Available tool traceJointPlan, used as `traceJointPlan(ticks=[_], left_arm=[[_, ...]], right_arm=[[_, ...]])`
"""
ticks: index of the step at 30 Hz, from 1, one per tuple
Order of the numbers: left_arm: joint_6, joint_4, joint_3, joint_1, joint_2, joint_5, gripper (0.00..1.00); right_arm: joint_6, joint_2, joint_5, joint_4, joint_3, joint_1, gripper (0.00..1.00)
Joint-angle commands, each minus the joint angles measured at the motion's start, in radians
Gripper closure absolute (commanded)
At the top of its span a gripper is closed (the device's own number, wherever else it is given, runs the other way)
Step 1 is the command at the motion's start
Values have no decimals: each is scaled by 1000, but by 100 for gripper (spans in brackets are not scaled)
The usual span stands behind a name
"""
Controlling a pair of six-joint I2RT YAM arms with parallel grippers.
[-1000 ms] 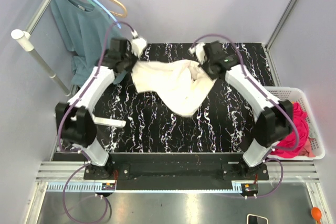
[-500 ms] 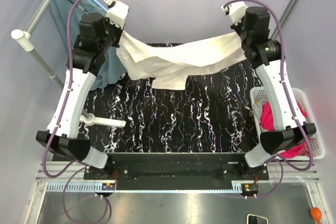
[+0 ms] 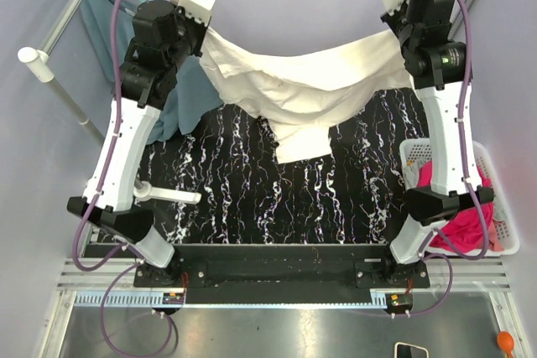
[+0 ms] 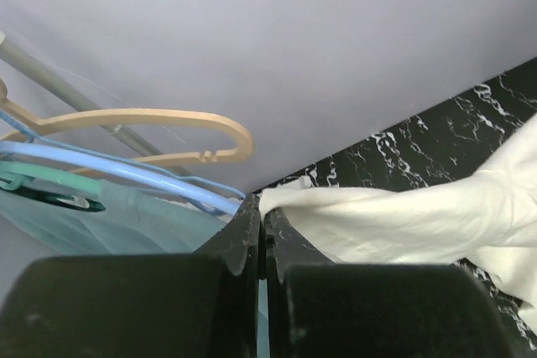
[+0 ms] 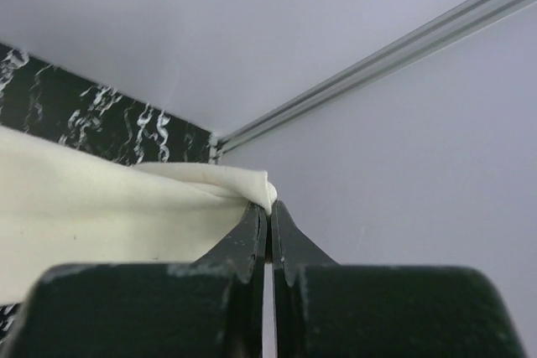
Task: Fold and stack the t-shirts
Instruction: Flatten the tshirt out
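Now, cream t-shirt (image 3: 294,94) aloft over far edge of marble table (image 3: 235,199), slung between far corners. Left gripper (image 4: 262,217), right gripper (image 5: 270,207) both pinched onto cloth edges. Light, limp, sags mid-span (grip hems, not middle).

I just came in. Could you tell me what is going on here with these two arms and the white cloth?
The two arms hold the cream t-shirt up in the air between them. The left gripper is shut on one edge and the right gripper on the opposite edge. The cloth sags in the middle and hangs over the black marble table, not yet folded. A pink t-shirt lies in the white basket at the right.
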Motion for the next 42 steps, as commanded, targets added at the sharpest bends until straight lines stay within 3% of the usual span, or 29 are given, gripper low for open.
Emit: traceJointPlan(ticks=[1,11,20,23,32,36,42], left_arm=[[47,23,-66,-18,-145,-21,100],[116,-47,-152,-36,-426,-42,100],[118,-132,-90,-36,-502,-44,100],[131,-115,-121,-36,-471,-47,100],[252,231,-455,-30,-252,-108,100],[268,374,-515,-5,-91,-113,100],[277,507,-499,7,178,-133,100]], right_arm=[[47,-152,-65,-92,-114,-4,100],[76,-444,-192,-263,-316,-4,100],[74,-547,-235,-438,-244,-4,100],[76,-568,-237,-419,-311,-4,100],[57,-581,-247,-34,-922,-6,100],[62,-413,-272,137,-1036,-22,100],[85,-72,-322,284,-994,-96,100]])
